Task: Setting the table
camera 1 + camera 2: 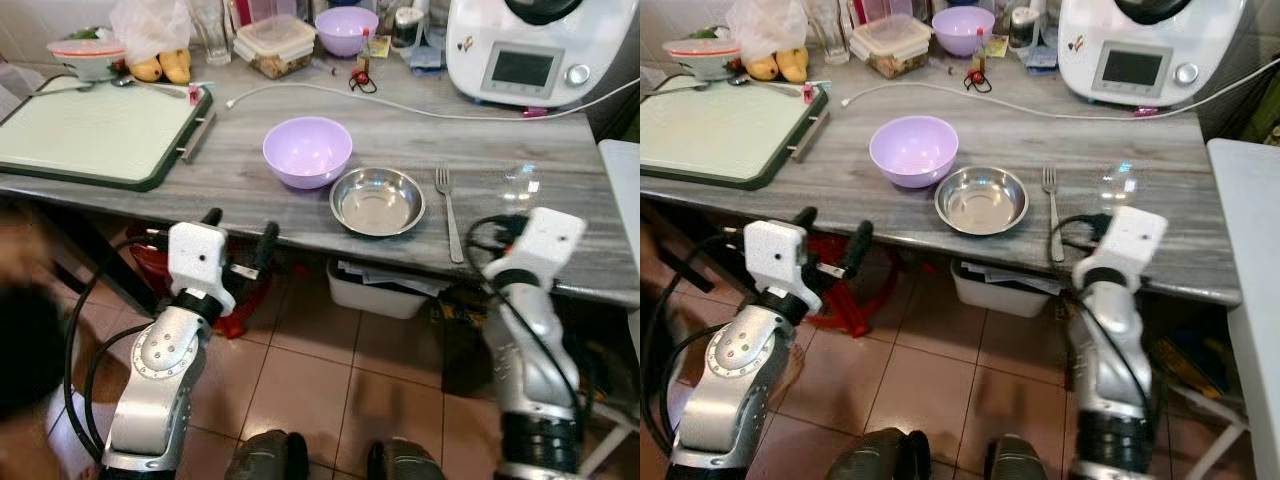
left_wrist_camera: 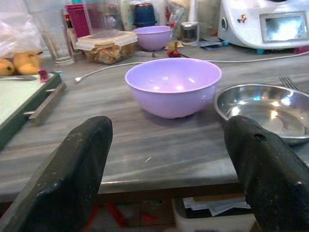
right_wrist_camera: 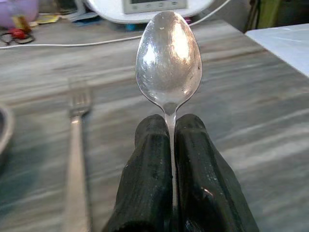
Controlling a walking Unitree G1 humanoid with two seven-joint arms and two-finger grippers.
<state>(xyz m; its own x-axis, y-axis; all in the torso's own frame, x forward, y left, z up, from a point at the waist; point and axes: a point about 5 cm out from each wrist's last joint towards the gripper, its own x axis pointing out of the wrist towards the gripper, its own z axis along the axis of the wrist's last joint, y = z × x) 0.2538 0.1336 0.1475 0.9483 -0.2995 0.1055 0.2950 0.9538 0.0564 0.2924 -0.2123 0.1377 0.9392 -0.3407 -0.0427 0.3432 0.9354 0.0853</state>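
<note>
On the grey wooden table (image 1: 250, 185) a lilac bowl (image 1: 307, 152) stands beside a shallow steel bowl (image 1: 377, 201). A fork (image 1: 447, 210) lies to the right of the steel bowl, tines pointing away from me. My right gripper (image 3: 169, 130) is shut on the handle of a spoon (image 3: 168, 58). It holds the spoon (image 1: 1118, 184) just above the table, to the right of the fork (image 3: 77, 140). My left gripper (image 2: 169, 137) is open at the table's front edge, facing the lilac bowl (image 2: 172, 84), with nothing between its fingers.
A green-rimmed board (image 1: 90, 130) lies at the left. A white kitchen machine (image 1: 520, 50), its cable (image 1: 400, 105), a second lilac bowl (image 1: 346, 28) and a food box (image 1: 273, 45) stand at the back. A white bin (image 1: 380, 290) sits under the table.
</note>
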